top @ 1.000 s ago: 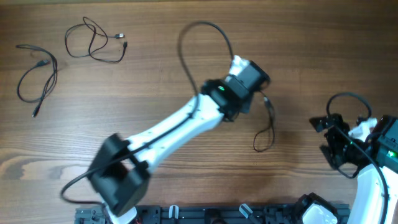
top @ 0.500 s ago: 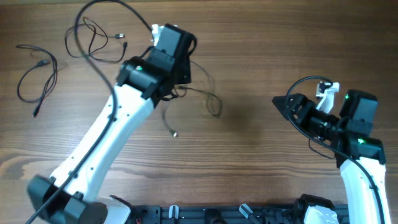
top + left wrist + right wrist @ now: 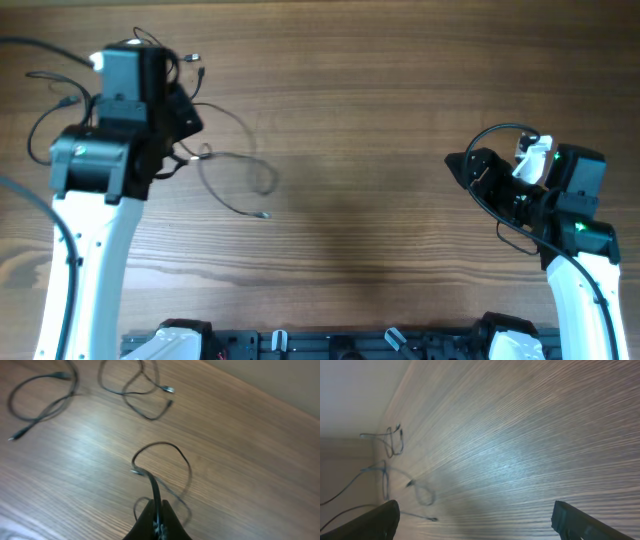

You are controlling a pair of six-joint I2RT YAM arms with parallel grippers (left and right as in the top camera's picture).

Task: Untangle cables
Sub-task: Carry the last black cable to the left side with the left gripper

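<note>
Three thin black cables lie apart on the wooden table. My left gripper [image 3: 187, 128] at the upper left is shut on one cable [image 3: 264, 214]. That cable trails right of the gripper in loose loops and ends in a small plug. In the left wrist view my left gripper [image 3: 157, 516] pinches this cable [image 3: 165, 443], which arches ahead over the wood. A second cable [image 3: 70, 102] lies at the far left. The third cable [image 3: 195, 60] lies beside the left arm and is partly hidden by it. My right gripper [image 3: 467, 168] hovers open over bare wood at the right, holding nothing.
The thicker black arm cable [image 3: 500, 135] loops over the right wrist. The table's far edge and a pale wall [image 3: 280, 380] show beyond the cables. In the right wrist view the cables [image 3: 395, 440] lie far off to the left of the open fingers [image 3: 375, 520].
My left arm has swung from the table's middle to the upper left, dragging its cable along. The right arm reached in toward the centre a second ago and has since held still, open.
</note>
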